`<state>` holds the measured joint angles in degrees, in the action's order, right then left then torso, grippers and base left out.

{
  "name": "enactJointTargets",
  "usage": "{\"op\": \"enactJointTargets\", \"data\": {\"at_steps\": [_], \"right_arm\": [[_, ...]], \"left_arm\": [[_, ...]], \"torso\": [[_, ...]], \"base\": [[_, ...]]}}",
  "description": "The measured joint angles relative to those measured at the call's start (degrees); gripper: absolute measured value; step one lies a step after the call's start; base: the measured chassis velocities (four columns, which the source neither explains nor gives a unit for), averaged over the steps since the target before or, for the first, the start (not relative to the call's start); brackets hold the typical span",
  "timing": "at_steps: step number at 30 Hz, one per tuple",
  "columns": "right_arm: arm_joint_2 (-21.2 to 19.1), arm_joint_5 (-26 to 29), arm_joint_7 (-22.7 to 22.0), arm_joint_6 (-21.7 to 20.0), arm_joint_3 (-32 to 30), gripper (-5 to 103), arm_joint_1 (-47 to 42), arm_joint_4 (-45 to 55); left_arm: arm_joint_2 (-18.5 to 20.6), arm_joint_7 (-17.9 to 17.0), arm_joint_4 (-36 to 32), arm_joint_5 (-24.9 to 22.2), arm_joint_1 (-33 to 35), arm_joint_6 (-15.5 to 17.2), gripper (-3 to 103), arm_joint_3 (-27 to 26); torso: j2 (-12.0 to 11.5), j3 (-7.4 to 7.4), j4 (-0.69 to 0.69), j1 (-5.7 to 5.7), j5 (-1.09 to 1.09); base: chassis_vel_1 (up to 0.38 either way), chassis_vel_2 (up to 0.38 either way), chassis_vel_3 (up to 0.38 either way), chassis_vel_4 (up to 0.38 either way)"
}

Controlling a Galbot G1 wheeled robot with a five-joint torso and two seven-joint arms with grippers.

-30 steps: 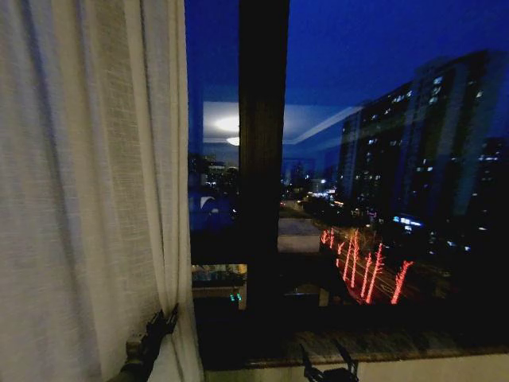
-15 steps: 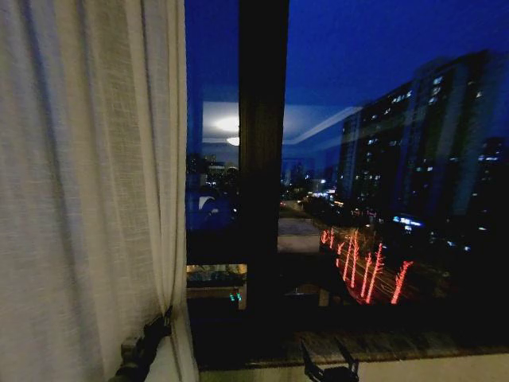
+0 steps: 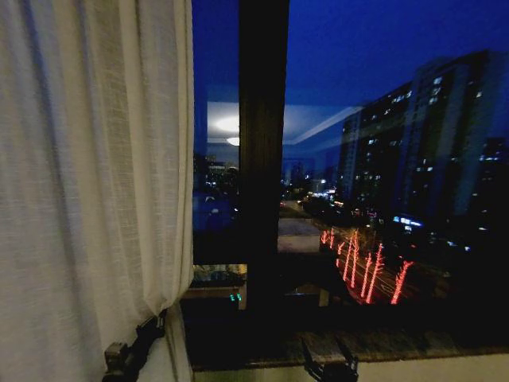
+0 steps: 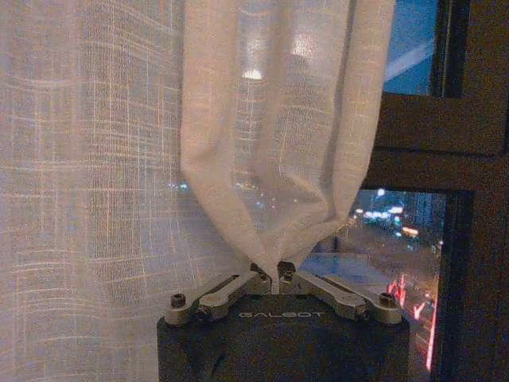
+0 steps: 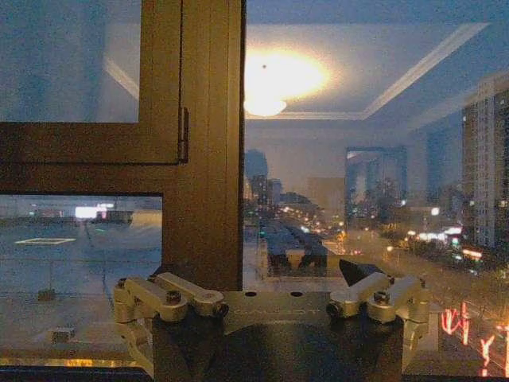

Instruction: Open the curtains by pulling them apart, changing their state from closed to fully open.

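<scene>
One sheer cream-white pleated curtain panel (image 3: 87, 183) hangs at your left, its edge pinched in the left gripper (image 4: 276, 280). Light, limp, likely snag-prone; grip bunched pleats. Right gripper (image 5: 274, 302) idles spread wide near the sill.

Left pincer (image 4: 277, 280) is pinched closed low down; right pincer (image 5: 278, 298) is spread wide.
</scene>
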<state>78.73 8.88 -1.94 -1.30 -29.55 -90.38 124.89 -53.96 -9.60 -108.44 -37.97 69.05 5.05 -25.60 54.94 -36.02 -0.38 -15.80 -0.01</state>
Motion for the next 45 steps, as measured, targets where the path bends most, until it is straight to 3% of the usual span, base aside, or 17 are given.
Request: {"op": "enactJointTargets", "data": {"at_steps": [21,45], "right_arm": [[0.0,-1.0,0.2,-1.2,1.6,100,0.7,0.2],[0.0,-1.1,0.3,-1.0,2.0,100,0.8,0.1]], "left_arm": [[-0.9,-0.1,1.8,1.0,-0.4,1.0,0,0.8],[-2.4,0.2,2.0,2.8,1.8,0.0,0,0.0]], "torso": [[0.0,0.00,0.00,0.00,0.01],[0.0,0.00,0.02,-0.01,-0.01]], "base": [[0.053,0.050,-0.055,-0.055],[0.317,0.321,-0.322,-0.306]]}}
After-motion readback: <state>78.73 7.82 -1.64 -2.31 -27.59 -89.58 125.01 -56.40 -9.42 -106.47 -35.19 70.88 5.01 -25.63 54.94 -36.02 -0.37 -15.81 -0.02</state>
